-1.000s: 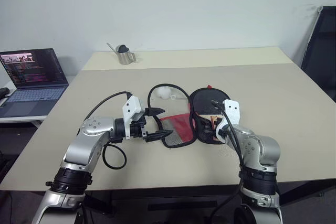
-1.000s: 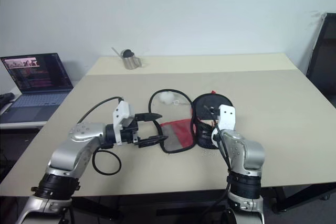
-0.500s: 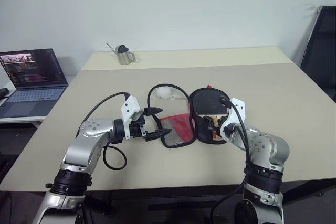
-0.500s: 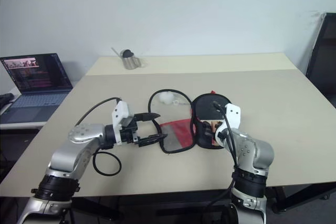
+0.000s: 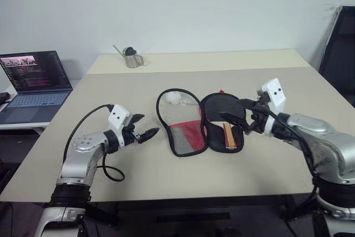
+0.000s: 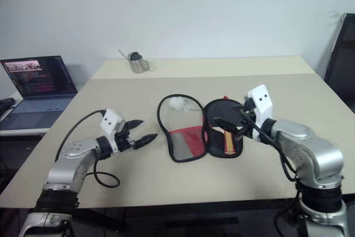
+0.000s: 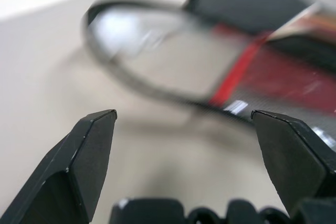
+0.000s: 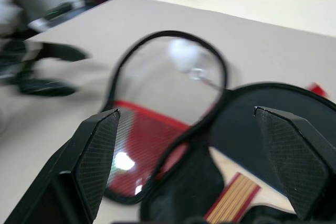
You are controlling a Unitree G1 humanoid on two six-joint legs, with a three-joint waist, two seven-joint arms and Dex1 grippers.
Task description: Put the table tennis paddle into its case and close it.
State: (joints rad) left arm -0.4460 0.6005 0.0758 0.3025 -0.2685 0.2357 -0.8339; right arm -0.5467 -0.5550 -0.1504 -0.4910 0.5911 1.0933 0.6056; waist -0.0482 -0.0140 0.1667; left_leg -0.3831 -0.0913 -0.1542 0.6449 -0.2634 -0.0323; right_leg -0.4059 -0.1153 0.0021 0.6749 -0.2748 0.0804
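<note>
- Beige desk (image 5: 310, 98) seen from the robot's head cam; a case (image 5: 197, 123) lies open like a book at centre.
- Case: right half holds the table tennis paddle (image 5: 226, 126), black face inside, wooden handle w/ red stripe poking toward the robot. Left half is the flap, clear window plus red mesh, flat on the desk.
- White fluffy ball (image 5: 173, 99) on the zipper sits at the flap's far edge.
- Left hand (image 5: 143, 132): fingers wide, empty, just left of the flap, not touching.
- Right hand (image 5: 239, 116): fingers wide, empty, hovering over the paddle half.
- Far off: small metal watering can (image 5: 132, 58); laptop (image 5: 32, 84) on a side table at left.
- Risks, as I judge them: pinching only the thin flap rim may slip; folding it over could drag the whole case or nudge the paddle out, since neither hand pins it; the protruding handle may block the zip.
</note>
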